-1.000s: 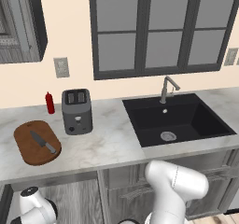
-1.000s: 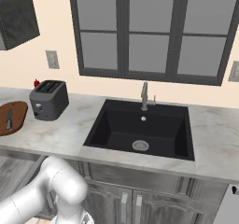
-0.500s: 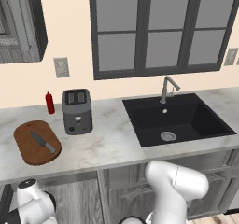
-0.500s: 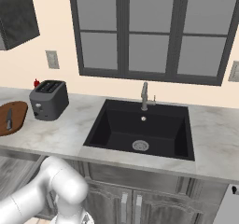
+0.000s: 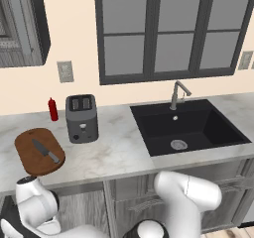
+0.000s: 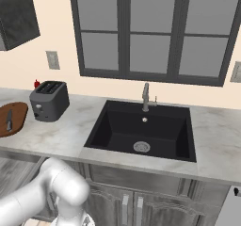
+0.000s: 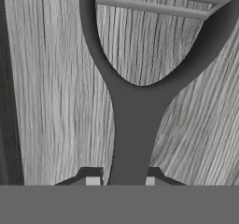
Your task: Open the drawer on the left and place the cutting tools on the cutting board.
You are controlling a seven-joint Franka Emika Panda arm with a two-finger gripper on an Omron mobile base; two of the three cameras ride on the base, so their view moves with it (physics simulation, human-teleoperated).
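Observation:
A dark grey Y-shaped peeler (image 7: pixel 133 111), one of the cutting tools, is held up above the grey wood-grain inside of the drawer (image 7: pixel 46 78), its blade bar at the top. My gripper (image 7: pixel 121 181) is shut on the peeler's handle, one fingertip (image 7: pixel 92 181) on either side. On the counter at the left lies the reddish-brown cutting board (image 5: pixel 30 155) (image 6: pixel 16 114). A small knife (image 5: pixel 47 151) (image 6: pixel 9 120) rests on it. My arm reaches down below the counter at the left.
A dark toaster (image 5: pixel 82 118) stands right of the board, with a red bottle (image 5: pixel 52 109) behind it by the wall. The black sink (image 5: pixel 191 128) with its tap (image 5: pixel 177 94) takes the counter's right half. Grey cabinet doors (image 6: pixel 141 206) run below.
The white arm joint at the lower left of the left base view has risen a little. Board, knife and toaster have not moved.

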